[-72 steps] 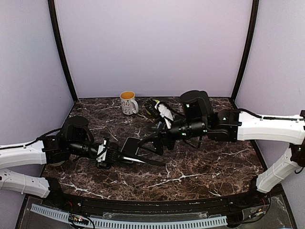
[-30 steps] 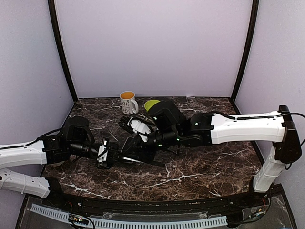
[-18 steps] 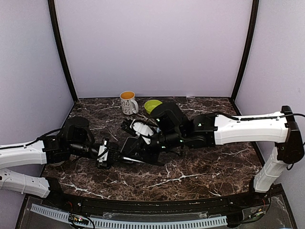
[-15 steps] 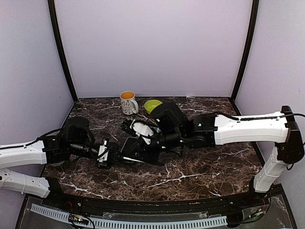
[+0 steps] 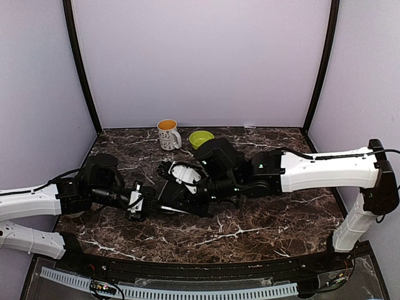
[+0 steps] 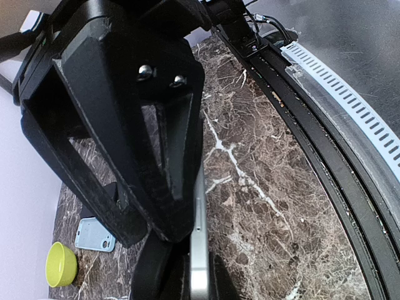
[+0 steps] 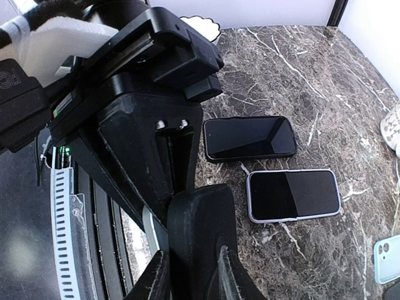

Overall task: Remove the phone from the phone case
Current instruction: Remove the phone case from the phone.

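Dark marble table (image 5: pixel 281 212) stretched under both arms, whose wrists faced each other near its middle. On one side the left gripper (image 5: pixel 139 201) was clamped tight on an end of the cased phone (image 6: pixel 197 250). Opposite, the right gripper (image 5: pixel 178 199) sat against the other end, jaws narrowed; whether they gripped it was unclear.

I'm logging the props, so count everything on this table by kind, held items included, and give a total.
Phones lying screen-up: 2
Light blue phone or case, back up: 1
Held phone, in the left gripper: 1
Mug: 1
Green bowl: 1
White scalloped dish: 1
Black item beside the light blue phone: 1
Total: 8
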`<state>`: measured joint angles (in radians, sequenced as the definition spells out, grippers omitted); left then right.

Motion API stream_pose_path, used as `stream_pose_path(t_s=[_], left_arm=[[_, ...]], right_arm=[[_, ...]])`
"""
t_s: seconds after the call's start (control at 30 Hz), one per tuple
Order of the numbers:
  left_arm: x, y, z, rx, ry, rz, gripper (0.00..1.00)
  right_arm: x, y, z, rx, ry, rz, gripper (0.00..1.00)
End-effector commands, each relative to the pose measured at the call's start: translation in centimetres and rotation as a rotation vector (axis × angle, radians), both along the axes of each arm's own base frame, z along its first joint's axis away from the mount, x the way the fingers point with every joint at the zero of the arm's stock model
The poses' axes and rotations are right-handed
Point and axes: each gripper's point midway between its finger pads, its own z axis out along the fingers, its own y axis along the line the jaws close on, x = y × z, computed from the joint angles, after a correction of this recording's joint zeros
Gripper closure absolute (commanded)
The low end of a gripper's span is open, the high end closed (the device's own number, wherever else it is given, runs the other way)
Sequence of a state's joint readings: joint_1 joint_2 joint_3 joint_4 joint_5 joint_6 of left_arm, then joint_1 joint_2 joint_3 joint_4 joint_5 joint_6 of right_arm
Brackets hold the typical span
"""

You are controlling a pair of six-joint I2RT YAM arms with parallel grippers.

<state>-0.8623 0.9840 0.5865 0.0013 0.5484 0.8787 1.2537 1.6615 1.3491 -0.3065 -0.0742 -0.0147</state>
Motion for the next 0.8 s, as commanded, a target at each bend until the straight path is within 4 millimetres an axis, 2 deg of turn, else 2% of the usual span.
stream_pose_path(t_s=[0.0, 0.4, 0.63, 0.77], left_arm=[[-0.5, -0.9, 4.3, -0.14, -0.081, -0.055, 1.0], [-0.5, -0.9, 4.3, -0.141, -0.08, -0.052, 1.0], [-0.5, -1.0, 4.2, -0.14, -0.076, -0.055, 1.0], [-0.6, -1.0, 4.2, -0.14, -0.074, -0.059, 1.0]], right_arm=[[0.3, -0.9, -3.0, -0.131, -0.031, -0.019, 0.72], [-0.7, 0.6, -3.4, -0.136, -0.044, 0.02, 0.71], [-0.3, 1.5, -2.8, -0.12, -0.075, 0.008, 0.71], [0.0, 1.5, -3.6, -0.161, -0.104, -0.004, 0.71]])
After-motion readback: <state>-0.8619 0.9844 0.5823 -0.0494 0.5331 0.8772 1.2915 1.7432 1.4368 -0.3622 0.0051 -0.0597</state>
